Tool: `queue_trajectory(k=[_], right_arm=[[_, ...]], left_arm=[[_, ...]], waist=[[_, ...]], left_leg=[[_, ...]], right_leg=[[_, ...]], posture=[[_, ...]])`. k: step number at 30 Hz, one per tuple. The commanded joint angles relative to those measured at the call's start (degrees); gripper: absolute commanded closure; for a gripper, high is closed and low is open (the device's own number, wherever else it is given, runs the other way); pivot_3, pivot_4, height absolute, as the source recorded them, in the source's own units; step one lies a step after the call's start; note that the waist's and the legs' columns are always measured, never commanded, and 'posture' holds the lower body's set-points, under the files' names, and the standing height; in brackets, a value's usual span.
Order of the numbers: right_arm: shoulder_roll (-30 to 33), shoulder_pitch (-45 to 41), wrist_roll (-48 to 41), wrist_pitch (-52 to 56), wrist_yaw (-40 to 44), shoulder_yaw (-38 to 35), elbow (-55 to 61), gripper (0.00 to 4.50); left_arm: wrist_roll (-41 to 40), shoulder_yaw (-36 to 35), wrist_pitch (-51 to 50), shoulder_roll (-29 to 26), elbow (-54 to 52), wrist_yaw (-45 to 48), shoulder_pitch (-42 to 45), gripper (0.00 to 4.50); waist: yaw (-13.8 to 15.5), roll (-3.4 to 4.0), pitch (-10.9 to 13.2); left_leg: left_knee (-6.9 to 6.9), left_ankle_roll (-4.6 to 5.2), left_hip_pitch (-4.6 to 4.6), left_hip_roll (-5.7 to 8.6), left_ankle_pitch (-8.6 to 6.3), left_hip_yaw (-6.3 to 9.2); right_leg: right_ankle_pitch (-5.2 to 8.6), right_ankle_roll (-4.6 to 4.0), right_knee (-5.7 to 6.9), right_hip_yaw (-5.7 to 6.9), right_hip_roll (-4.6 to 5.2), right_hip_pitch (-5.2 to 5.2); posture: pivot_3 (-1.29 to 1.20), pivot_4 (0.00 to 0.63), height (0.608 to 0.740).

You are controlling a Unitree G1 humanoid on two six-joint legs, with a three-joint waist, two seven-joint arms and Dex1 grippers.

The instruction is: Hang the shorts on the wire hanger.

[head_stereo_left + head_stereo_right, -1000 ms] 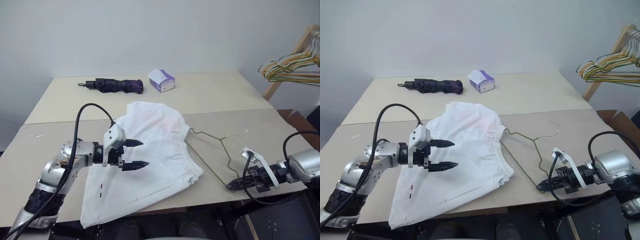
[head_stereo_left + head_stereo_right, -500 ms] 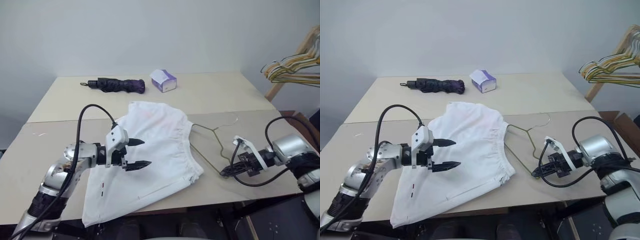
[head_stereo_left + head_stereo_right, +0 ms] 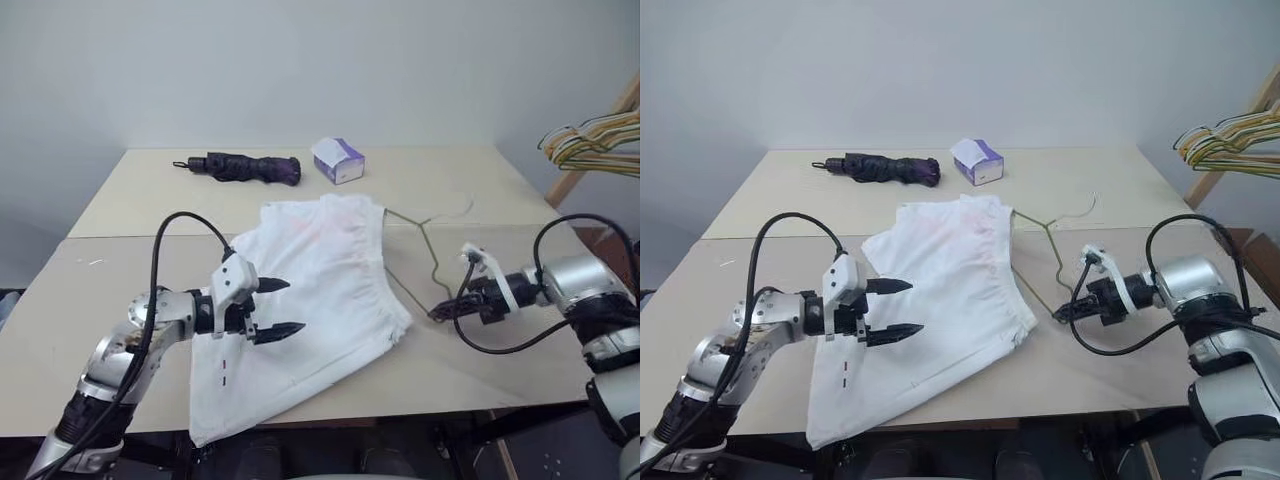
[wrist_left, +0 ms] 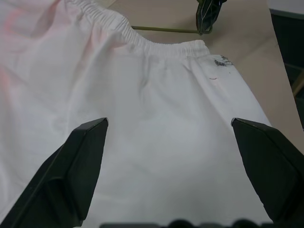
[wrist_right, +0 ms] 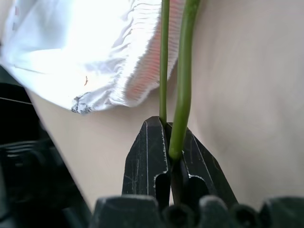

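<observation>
Shorts: the white shorts (image 3: 310, 310) lie flat across the middle of the table (image 3: 120, 290), waistband turned toward the right edge, one leg hem reaching the near edge.
Hanger: the wire hanger (image 3: 425, 240) has its far arm inside the waistband and the rest showing on the right, hook pointing toward the far edge; its near corner is raised off the table.
Right hand: the right hand (image 3: 1065, 312) is pressed together, pinching the hanger's near corner; the right wrist view shows both wires running out from between the fingers (image 5: 147, 156).
Left hand: the left hand (image 3: 272, 306) hovers over the shorts' middle with its fingers (image 4: 80, 161) spread wide, gripping nothing.
Step in hand: probably bringing the hanger to the waistband so an arm of it can slip inside.
Doing it well: keep the pinch firm, since thin wire may twist between the fingers. Push on low and level, leading with the far corner. The left hand would best lift the top layer of the elastic to widen the gap, taking one layer only.
Risk: pushing the wire against the fabric inside would likely just shove the shorts toward the left edge.
Clutter: a folded umbrella (image 3: 245, 168) and a tissue box (image 3: 338, 160) rest near the far edge, well apart.
</observation>
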State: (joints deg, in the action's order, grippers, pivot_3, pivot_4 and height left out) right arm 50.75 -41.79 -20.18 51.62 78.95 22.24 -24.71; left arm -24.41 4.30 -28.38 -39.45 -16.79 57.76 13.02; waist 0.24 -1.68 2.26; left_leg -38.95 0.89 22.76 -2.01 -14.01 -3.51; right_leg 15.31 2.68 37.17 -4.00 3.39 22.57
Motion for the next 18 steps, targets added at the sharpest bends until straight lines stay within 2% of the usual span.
queue_trajectory(k=[1,3,6,8,13,18], right_arm=[[2.04,0.67,4.37,-2.73,-6.66,-2.45,13.88,4.50],[2.18,0.53,6.24,-4.15,-9.04,-3.01,18.82,4.50],[0.82,-1.35,10.56,-6.08,-13.24,-1.70,23.61,4.50],[-0.58,-3.06,12.35,-7.33,-14.49,-0.92,26.00,4.50],[-1.37,-6.74,19.56,-12.23,-13.59,4.76,30.17,4.50],[-4.85,-10.08,22.25,-13.60,-11.61,7.92,29.80,4.50]], left_arm=[[-0.56,-2.96,2.45,-1.73,1.72,1.91,4.66,0.01],[-1.10,-5.38,5.12,-0.81,4.62,1.28,8.57,0.01],[-3.70,-11.60,4.77,1.19,11.10,-3.74,19.02,0.01],[-3.52,-13.25,6.97,-0.10,15.31,-2.23,24.43,0.01],[2.89,-8.75,18.49,-6.06,26.43,9.97,31.61,0.01],[4.64,-3.77,26.28,-10.23,35.41,27.79,37.41,0.01]], waist=[[-0.02,0.01,0.00],[-0.07,0.01,0.00],[0.02,0.00,0.00],[-0.17,-0.01,0.01],[-1.46,0.03,0.00],[-1.67,0.03,0.00]], left_leg=[[0.00,0.00,0.05,0.01,0.00,-0.01],[-0.05,-0.02,0.29,0.01,0.03,-0.04],[-0.11,0.00,0.57,0.03,0.10,-0.03],[-0.19,0.01,0.69,0.02,0.10,-0.01],[-0.10,0.02,0.67,0.06,0.09,-0.08],[-0.11,0.00,0.73,0.04,0.11,-0.11]], right_leg=[[0.00,0.00,0.01,0.00,0.01,0.05],[-0.01,-0.01,0.08,0.00,0.01,0.35],[-0.05,-0.01,0.13,0.01,0.00,0.56],[-0.09,0.01,0.14,0.04,-0.02,0.62],[-0.10,0.03,0.06,0.02,0.00,0.63],[-0.11,-0.01,0.11,0.04,-0.04,0.69]], posture=[[0.01,0.000,0.740],[0.00,0.000,0.740],[-0.01,0.000,0.740],[-0.01,0.000,0.740],[-0.01,0.000,0.740],[0.00,0.000,0.740]])
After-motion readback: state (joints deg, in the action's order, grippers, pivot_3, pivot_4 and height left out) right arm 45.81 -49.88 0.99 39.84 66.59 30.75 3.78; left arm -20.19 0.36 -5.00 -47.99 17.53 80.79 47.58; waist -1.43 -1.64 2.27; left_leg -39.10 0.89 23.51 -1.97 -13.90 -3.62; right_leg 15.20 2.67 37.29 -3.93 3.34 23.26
